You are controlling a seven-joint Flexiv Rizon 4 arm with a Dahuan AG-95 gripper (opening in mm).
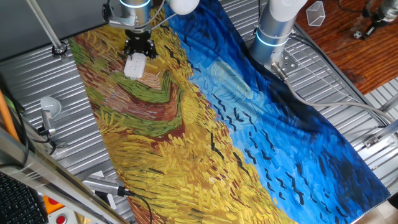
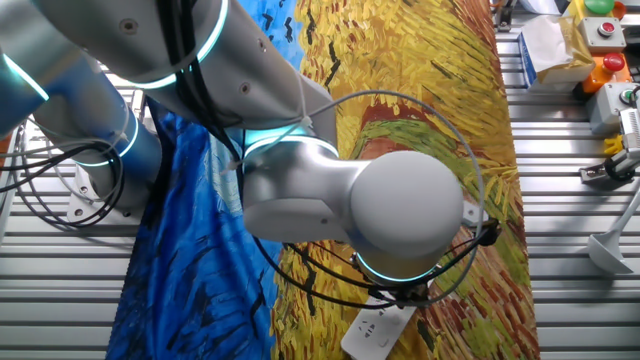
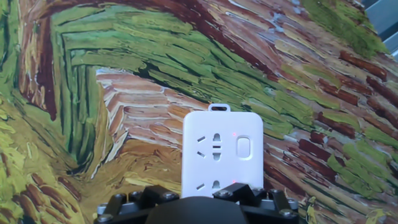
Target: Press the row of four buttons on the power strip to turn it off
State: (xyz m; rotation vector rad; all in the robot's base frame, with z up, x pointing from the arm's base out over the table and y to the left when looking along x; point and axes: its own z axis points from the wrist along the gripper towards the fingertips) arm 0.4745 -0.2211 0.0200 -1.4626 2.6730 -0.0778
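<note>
The power strip (image 3: 222,152) is a white flat bar lying on the painted cloth, with socket holes on its top face. It also shows as a small white bar (image 1: 135,65) and at the lower edge of the other fixed view (image 2: 378,328). One pale rounded button (image 3: 244,148) shows beside a tiny red light; the rest of the row of four buttons is hidden under my hand. My black gripper (image 1: 137,50) hangs right over the strip's near end, and its dark body fills the bottom of the hand view (image 3: 196,199). The fingertips are hidden.
A yellow, green and blue painted cloth (image 1: 205,124) covers the ribbed metal table (image 1: 37,81). A grey-white ladle lies at the left. A silver-black cabled gadget (image 1: 102,185) lies at the lower left. Coloured button boxes (image 2: 610,60) sit beyond the cloth.
</note>
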